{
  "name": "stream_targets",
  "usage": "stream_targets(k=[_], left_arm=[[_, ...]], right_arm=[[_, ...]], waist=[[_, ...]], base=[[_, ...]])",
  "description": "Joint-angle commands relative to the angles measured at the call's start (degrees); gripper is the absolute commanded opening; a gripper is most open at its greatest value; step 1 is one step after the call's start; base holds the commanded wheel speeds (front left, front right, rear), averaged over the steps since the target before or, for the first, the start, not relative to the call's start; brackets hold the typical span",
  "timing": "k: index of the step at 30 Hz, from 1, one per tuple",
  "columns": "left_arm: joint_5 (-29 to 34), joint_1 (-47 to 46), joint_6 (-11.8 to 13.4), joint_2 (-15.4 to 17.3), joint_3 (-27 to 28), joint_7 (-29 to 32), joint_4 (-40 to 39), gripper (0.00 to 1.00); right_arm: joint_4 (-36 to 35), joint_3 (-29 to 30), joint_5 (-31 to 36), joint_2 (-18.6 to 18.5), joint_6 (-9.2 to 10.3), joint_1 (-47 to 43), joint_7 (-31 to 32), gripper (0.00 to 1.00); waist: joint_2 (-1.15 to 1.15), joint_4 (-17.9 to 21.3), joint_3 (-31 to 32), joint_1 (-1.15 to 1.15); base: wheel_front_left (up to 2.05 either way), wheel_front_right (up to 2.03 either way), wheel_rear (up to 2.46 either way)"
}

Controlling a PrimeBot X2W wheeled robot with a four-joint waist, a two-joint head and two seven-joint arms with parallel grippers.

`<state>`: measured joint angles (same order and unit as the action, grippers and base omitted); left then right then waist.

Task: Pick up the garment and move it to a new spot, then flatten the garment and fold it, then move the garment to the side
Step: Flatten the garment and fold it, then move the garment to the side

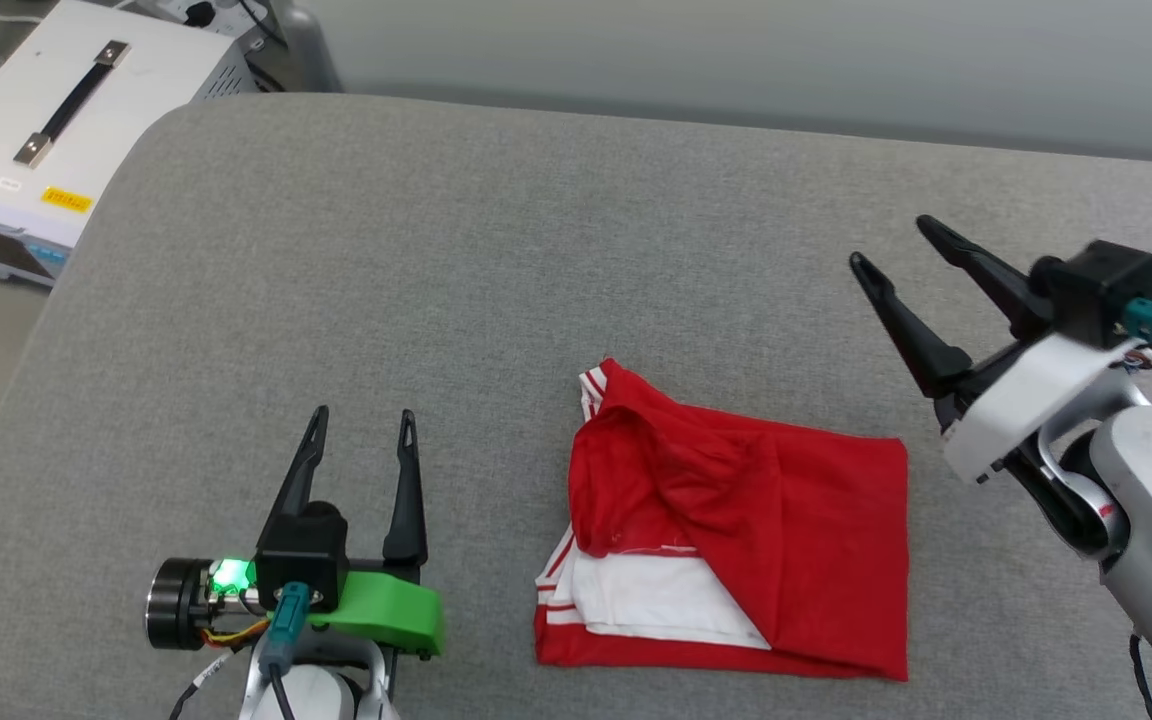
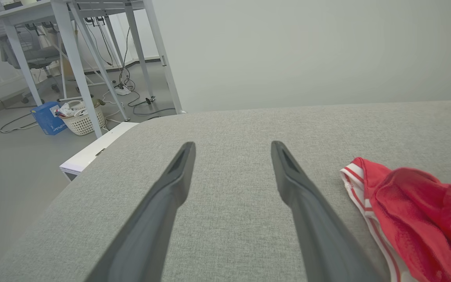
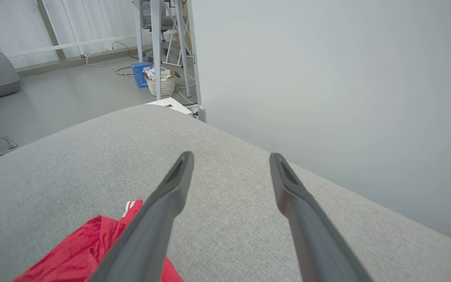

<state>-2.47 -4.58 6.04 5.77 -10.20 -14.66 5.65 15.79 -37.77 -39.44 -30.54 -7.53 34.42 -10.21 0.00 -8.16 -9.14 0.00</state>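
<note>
Now, the garment [image 1: 736, 540] lies folded in a rough rectangle on the grey fabric surface [image 1: 436, 250] between the grippers, its front tucked out of sight, one white sleeve peeking out. Left gripper [image 1: 364, 413] and right gripper [image 1: 888, 240] both stand spread wide, empty, clear of it. The yellow label [image 1: 67, 199] on the white case [image 1: 56, 110] is too small to read, and a basket [image 2: 82, 119] sits on the grey floor [image 2: 14, 164] beyond

Grey woven-fabric pad [image 1: 416, 260], white metal case [image 1: 126, 95] with black strap handle and yellow label beside the pad's far-left corner, white lattice basket [image 2: 85, 120], blue carton [image 2: 44, 117] and white-legged desk [image 2: 74, 58] beyond the pad
</note>
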Motion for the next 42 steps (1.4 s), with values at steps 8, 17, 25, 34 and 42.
stream_targets(k=[8, 17, 25, 34, 42], left_arm=[[0.3, 3.4, 0.1, 1.1, 1.2, -0.3, -1.2, 1.00], [-0.1, 6.6, 0.0, 1.2, 1.7, -0.3, -2.9, 1.00], [-0.6, 8.3, -0.9, 1.2, 1.6, -0.3, -3.9, 1.00], [-0.3, 8.4, -1.3, 1.3, 1.5, -0.3, -3.8, 1.00], [-0.3, 6.5, -1.5, 0.7, 1.1, -0.3, -3.0, 1.00]], right_arm=[[-3.2, 21.2, 14.9, 6.5, 0.04, -14.7, -4.7, 1.00], [-13.4, 32.8, 21.7, 16.9, 0.04, -30.5, -4.8, 1.00], [-16.5, 36.2, 24.1, 21.4, 0.04, -38.5, -4.8, 1.00], [-17.1, 36.8, 25.8, 22.2, 0.04, -40.5, -4.8, 1.00], [-19.4, 36.1, 24.3, 15.0, 0.04, -30.0, -2.4, 1.00]], waist=[[0.00, 4.2, 4.6, 0.00], [0.00, 5.4, 6.3, 0.00], [0.00, 4.5, 7.2, 0.00], [0.00, 4.2, 6.9, 0.00], [0.00, 3.7, 4.9, 0.00]], base=[[0.00, 0.00, 0.00], [0.00, 0.00, 0.00], [0.00, 0.00, 0.00], [0.00, 0.00, 0.00], [0.00, 0.00, 0.00]])
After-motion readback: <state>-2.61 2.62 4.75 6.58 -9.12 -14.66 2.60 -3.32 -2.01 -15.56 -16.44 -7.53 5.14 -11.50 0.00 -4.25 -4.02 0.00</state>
